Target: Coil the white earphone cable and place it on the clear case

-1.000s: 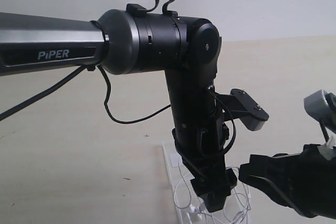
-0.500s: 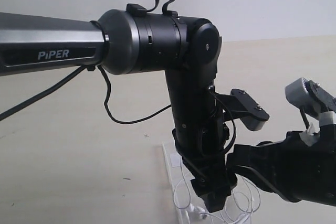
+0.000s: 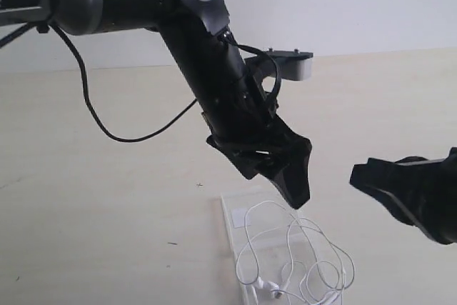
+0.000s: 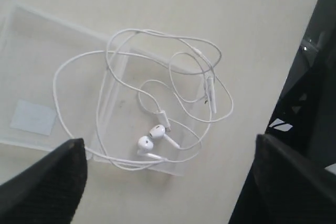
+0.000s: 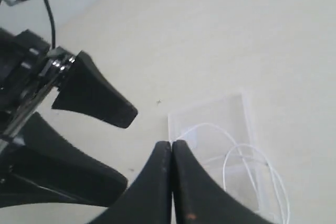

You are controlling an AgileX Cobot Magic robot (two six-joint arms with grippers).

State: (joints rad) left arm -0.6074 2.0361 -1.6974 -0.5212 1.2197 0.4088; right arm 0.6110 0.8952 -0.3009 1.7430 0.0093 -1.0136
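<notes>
Loose white earphone cable (image 4: 157, 129) on clear case (image 4: 31, 56), left gripper (image 3: 282, 176) at 12 o'clock, wide open, empty, right gripper (image 5: 171, 150) at 2 o'clock, closed, empty

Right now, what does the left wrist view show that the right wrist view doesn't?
Only the left wrist view: the two earbuds, the inline remote, the white sticker on one half of the case, and the whole loose tangle of wire. Only the right wrist view: the right gripper, shut with its tips together, seen from behind. Both: the earphone cable lying loose on the clear case, the table, and the left gripper, open and holding nothing.
</notes>
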